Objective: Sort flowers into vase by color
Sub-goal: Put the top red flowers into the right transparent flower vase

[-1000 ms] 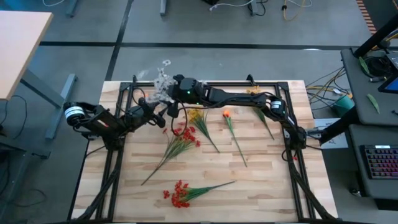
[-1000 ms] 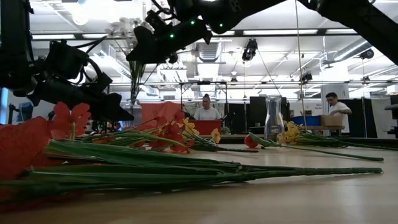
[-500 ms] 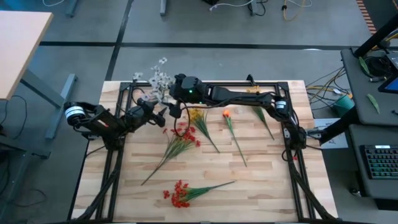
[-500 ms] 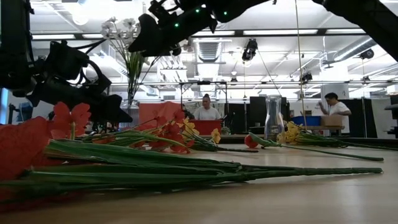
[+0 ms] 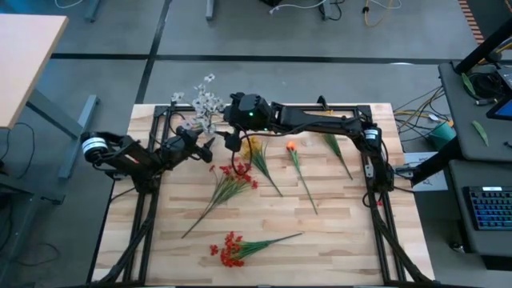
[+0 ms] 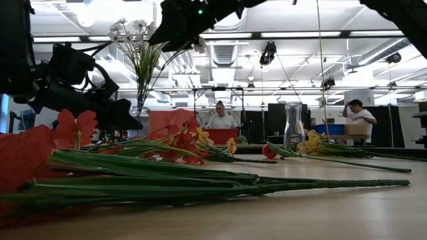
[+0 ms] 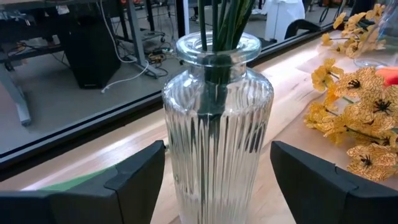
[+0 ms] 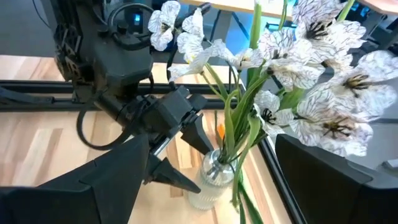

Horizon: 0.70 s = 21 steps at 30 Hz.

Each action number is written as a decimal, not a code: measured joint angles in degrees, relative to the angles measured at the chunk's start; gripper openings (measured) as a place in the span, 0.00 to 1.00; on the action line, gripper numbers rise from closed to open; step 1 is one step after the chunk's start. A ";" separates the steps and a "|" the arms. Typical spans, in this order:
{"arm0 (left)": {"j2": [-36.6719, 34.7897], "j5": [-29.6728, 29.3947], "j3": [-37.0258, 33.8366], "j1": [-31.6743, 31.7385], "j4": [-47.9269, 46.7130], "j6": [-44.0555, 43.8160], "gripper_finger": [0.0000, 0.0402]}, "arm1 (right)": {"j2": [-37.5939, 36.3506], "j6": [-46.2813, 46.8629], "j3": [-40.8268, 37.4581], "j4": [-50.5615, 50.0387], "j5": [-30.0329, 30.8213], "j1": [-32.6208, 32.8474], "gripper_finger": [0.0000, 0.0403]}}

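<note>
- The left gripper (image 5: 206,149) sits at the far left corner of the tabletop (image 5: 344,232). Its fingers have spread wider than a moment ago, and they now stand apart on either side of a ribbed glass vase (image 7: 217,118) without pressing it.
- The white spray (image 5: 204,100), which was tilted in the right gripper's hold a second ago, now stands upright in that vase with its stems down through the neck.
- The right gripper (image 5: 230,138) has let go of the spray. Its fingers are wide apart and empty, hovering just above and beside the white blossoms, and it has drawn slightly away from the corner.
- This appears to mean the white flowers are sorted, and the coloured ones are still to do.
- Counted, there is one white spray, and it is in the vase.
- There are two red sprays, one left of centre (image 5: 234,178) and one by the near edge (image 5: 230,248).
- There are two yellow sprays, one near the far edge (image 5: 252,146) and one toward the far right corner (image 6: 312,143).
- There is one orange spray (image 5: 291,146), lying right of centre.
- There are two vases. The second vase (image 6: 291,125) stands empty near the far right corner.
</note>
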 joint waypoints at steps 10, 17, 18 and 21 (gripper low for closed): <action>-5.44 0.03 -0.46 -0.02 -6.85 -1.16 0.69 | -4.07 0.85 0.00 -3.84 -0.02 0.00 0.85; -14.11 0.07 -0.46 -0.04 -19.55 -1.96 0.69 | -7.33 2.12 0.00 -6.87 -0.16 0.00 0.85; -15.61 0.07 -0.46 -0.05 -21.25 -2.48 0.69 | -7.69 2.24 0.00 -7.11 -0.16 0.00 0.85; -20.33 0.47 -0.46 -0.15 -26.97 -3.91 0.69 | -9.06 2.76 0.00 -8.31 -0.16 0.00 0.85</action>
